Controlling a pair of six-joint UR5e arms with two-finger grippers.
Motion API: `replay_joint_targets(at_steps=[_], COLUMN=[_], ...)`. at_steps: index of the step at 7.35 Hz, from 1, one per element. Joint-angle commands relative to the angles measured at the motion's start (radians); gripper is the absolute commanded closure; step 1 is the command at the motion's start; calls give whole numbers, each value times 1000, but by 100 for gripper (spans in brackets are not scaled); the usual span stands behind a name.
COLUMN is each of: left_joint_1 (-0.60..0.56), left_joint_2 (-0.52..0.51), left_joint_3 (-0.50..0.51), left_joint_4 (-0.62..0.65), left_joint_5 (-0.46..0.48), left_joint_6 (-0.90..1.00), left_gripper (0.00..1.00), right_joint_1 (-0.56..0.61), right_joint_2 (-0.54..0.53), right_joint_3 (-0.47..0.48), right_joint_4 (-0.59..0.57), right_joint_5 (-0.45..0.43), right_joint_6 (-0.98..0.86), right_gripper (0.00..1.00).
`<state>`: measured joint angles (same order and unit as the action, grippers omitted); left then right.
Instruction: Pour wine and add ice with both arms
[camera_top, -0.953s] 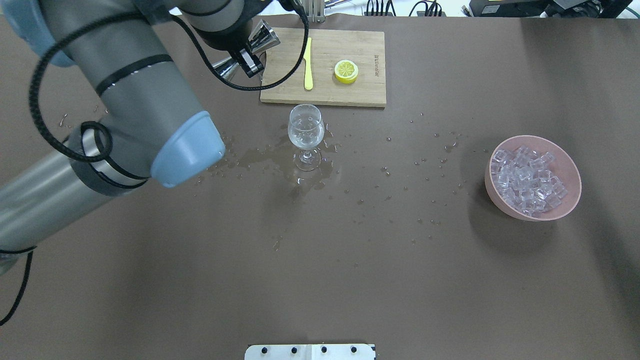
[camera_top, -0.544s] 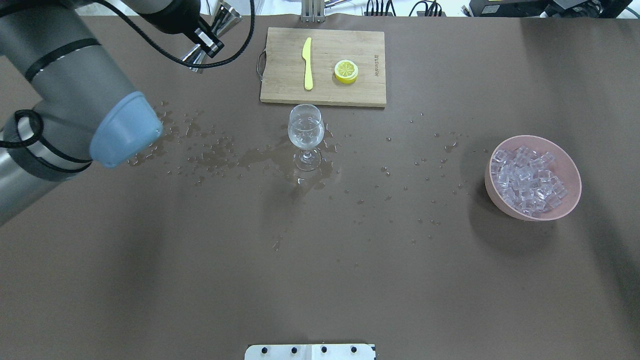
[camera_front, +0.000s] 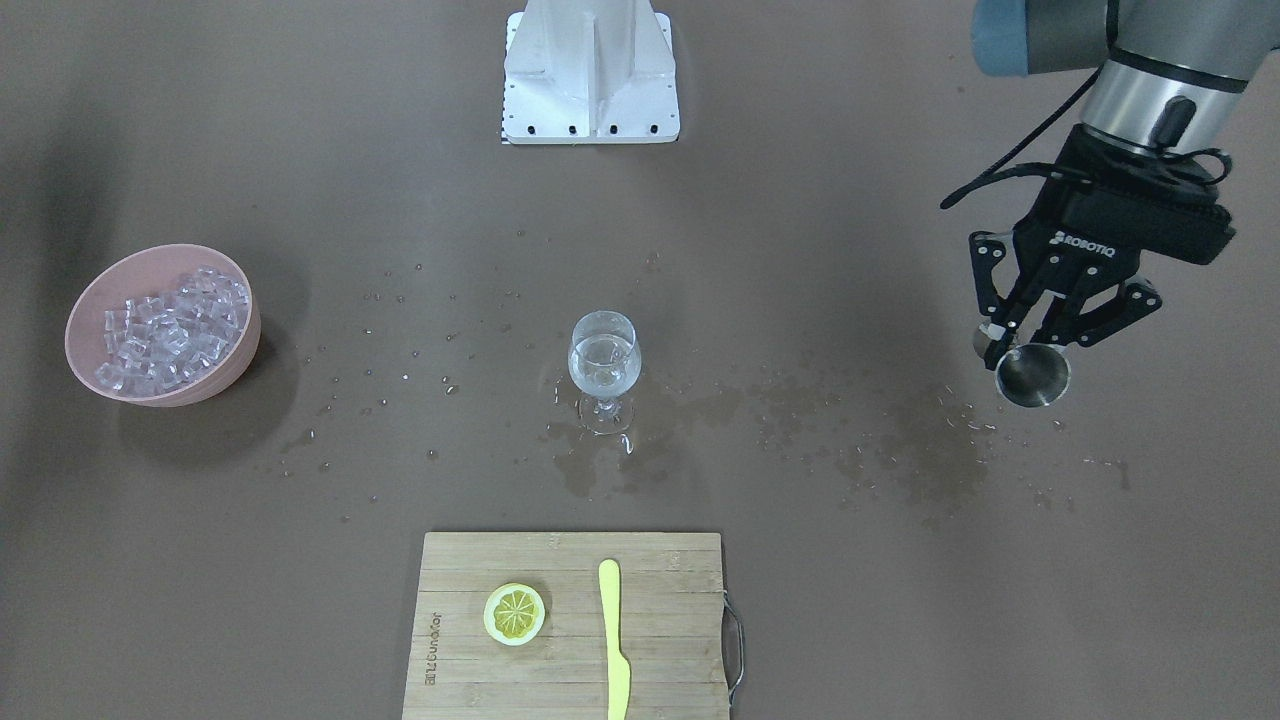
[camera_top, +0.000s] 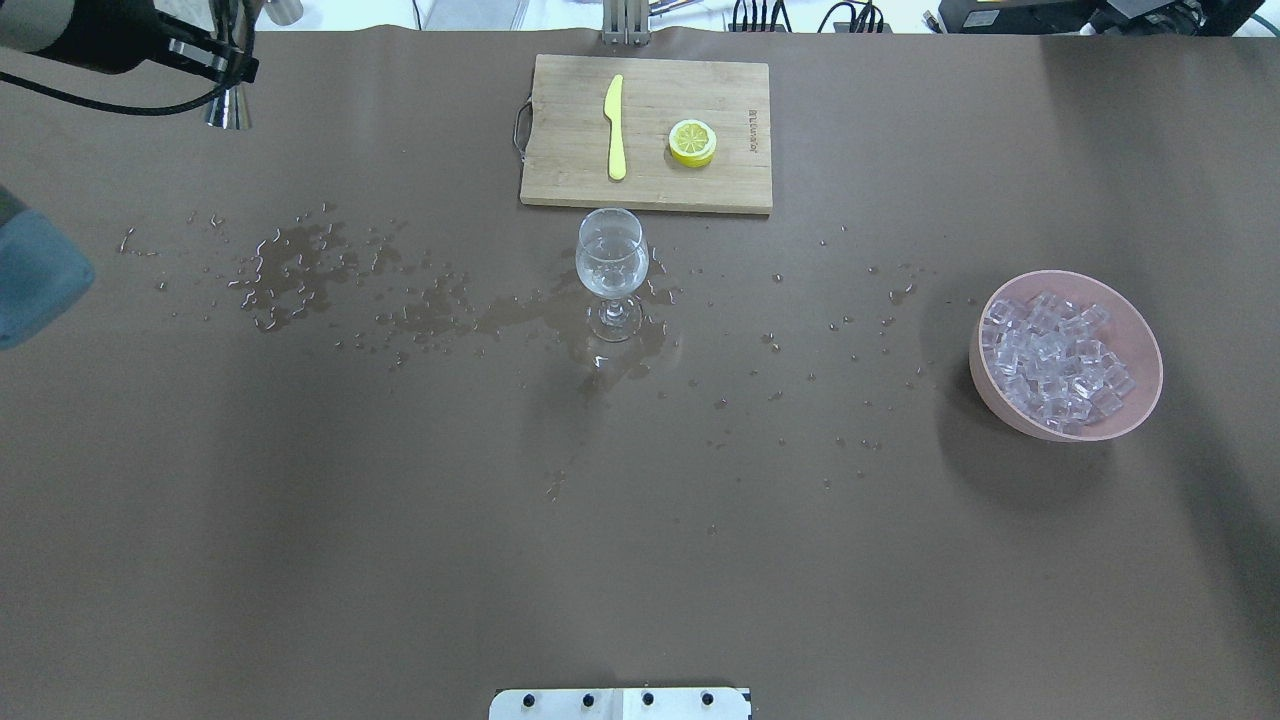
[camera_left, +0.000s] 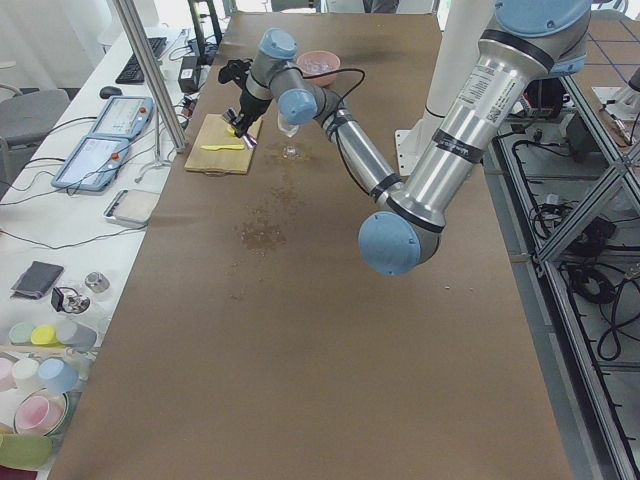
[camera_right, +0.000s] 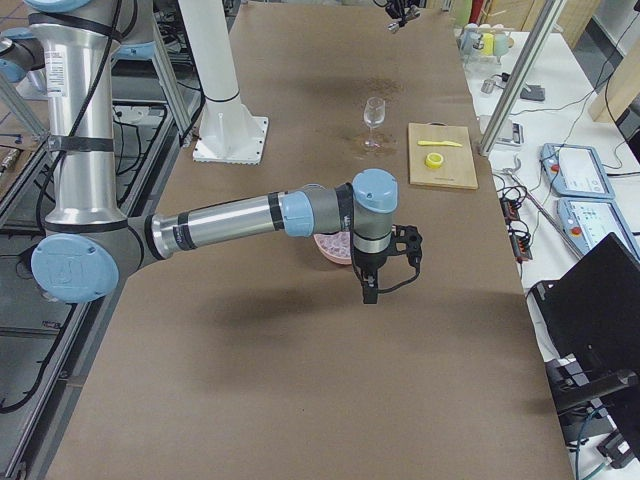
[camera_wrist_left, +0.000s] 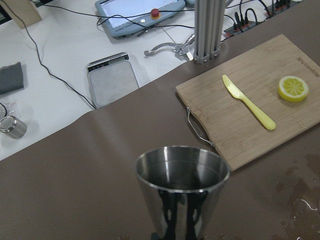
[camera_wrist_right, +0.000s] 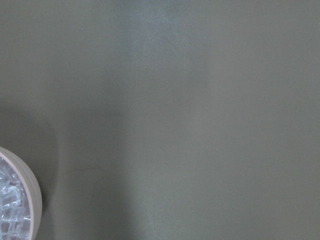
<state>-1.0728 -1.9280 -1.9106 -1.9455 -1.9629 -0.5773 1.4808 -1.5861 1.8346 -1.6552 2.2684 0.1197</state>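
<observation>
left pincer (camera_front: 1035, 338): clamped on a little steel cup (camera_front: 1033, 377), held tipped over the bench (camera_front: 300, 150) way out at the robot's left end, well apart from the glass
cup contents: looks empty from the wrist view, but the bottom is dark so I wouldn't swear to it
wine (camera_front: 603, 362): clear stuff, sitting in the wine glass (camera_front: 603, 345) mid-bench, just on the robot's side of the cutting board (camera_front: 665, 645). The pour looks done to me
mess: puddles (camera_front: 900, 450) and drops all over, mostly from the glass out toward the left end
ice (camera_front: 165, 330): heap of clear cubes in the pink bowl (camera_front: 246, 340) at the robot's right end, none in the glass that I can see
right pincer (camera_right: 366, 294): hangs pointing straight down near the bowl, on the side away from the glass. Open or closed? Can't tell, only the side camera catches it
what the next bit turns on: the bowl lies between that pincer and the glass, with just its rim in the low left corner of the right wrist view. So the right arm (camera_right: 230, 220) is by far the nearer one, and I'd guess a short shift toward the glass puts it over the cubes. The left arm (camera_front: 1160, 90) is at the opposite end
not in play: lemon slice (camera_front: 515, 613) and yellow knife (camera_front: 612, 640) on the board
</observation>
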Motion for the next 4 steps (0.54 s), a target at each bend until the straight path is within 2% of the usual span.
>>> replay_joint_targets(at_steps=[1,2,3,4], left_joint_1=[-10,-1,4,8], left_joint_2=[211,239,269,306], left_joint_3=[-1,-11,-18,-18], left_joint_4=[-356,-369,-369,-353], left_joint_5=[116,278,351,471], left_joint_6=[-308,-425,-468,-476], left_gripper=[100,100,100,100], right_joint_1=[-1,1,-1,-1], right_joint_2=[0,0,0,0], right_joint_3=[3,5,9,11], right_joint_4=[0,0,0,0], right_joint_5=[0,0,0,0], right_joint_6=[0,0,0,0], right_gripper=[0,0,0,0])
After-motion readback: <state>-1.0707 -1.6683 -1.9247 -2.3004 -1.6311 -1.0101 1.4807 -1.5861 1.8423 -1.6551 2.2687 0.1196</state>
